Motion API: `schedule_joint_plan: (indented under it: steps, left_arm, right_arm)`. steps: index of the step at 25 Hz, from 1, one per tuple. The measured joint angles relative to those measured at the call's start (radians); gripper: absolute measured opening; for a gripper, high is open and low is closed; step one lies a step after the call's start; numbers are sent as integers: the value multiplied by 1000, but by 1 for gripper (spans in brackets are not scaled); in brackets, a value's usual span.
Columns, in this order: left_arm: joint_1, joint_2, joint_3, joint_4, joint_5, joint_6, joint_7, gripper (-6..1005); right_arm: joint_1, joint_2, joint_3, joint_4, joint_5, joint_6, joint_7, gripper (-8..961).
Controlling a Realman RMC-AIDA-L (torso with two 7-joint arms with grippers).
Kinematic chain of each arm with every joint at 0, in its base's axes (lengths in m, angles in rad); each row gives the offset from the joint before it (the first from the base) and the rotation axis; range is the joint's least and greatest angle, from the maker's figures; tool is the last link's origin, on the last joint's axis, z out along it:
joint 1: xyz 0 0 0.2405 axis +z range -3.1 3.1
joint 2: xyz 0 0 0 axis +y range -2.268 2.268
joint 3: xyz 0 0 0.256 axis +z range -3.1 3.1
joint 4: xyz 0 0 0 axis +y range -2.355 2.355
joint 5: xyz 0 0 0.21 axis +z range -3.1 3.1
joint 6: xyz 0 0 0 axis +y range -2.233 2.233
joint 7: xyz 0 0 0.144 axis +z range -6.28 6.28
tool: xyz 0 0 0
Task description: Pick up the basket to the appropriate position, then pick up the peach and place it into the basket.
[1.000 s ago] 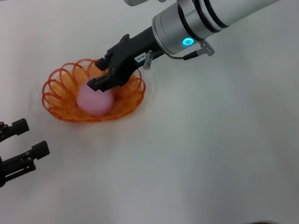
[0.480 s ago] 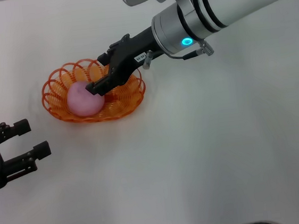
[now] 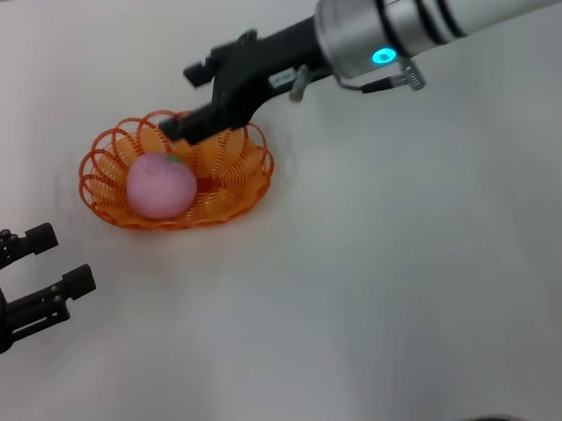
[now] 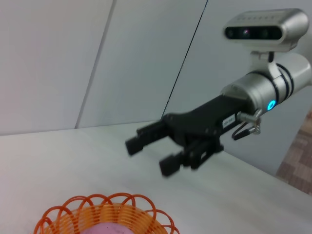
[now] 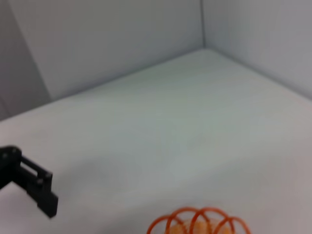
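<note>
Right gripper [image 3: 189, 101], fingers spread and empty, hovers above the basket's [image 3: 106, 174] upper right rim. Inside sits the peach [image 3: 161, 185]. Left gripper [image 3: 50, 261] waits released at lower left.

The basket [image 3: 176, 176] looks like glossy orange plastic-coated wire, openwork; the peach [image 3: 161, 185] is smooth, matt pale pink; the worktop [image 3: 390, 289] is plain matt white; the right gripper [image 3: 189, 99] is matt black plastic on a glossy silver-white arm [image 3: 441, 8]; the left gripper [image 3: 50, 262] is matt black.
</note>
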Motion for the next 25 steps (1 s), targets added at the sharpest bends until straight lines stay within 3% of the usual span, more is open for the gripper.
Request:
schedule_joint_plan:
  steps: [6,14,21,25]
  left_arm:
    - [0,0,2,0,0,-3,0,798]
    - [2,0,0,-7,0,-12,4,798]
    - [2,-1,0,-20,-2,-34,8,797]
    - [2,-2,0,-37,-5,-46,20,797]
  right_arm:
    - [-134,-4,105,-61,127,-105,-137,864]
    - [-274,-5,320,52,261,-364,-438,859]
    - [-361,-41,425,199,254,-464,-665,858]
    - [-405,-47,442,250,248,-462,-775,858]
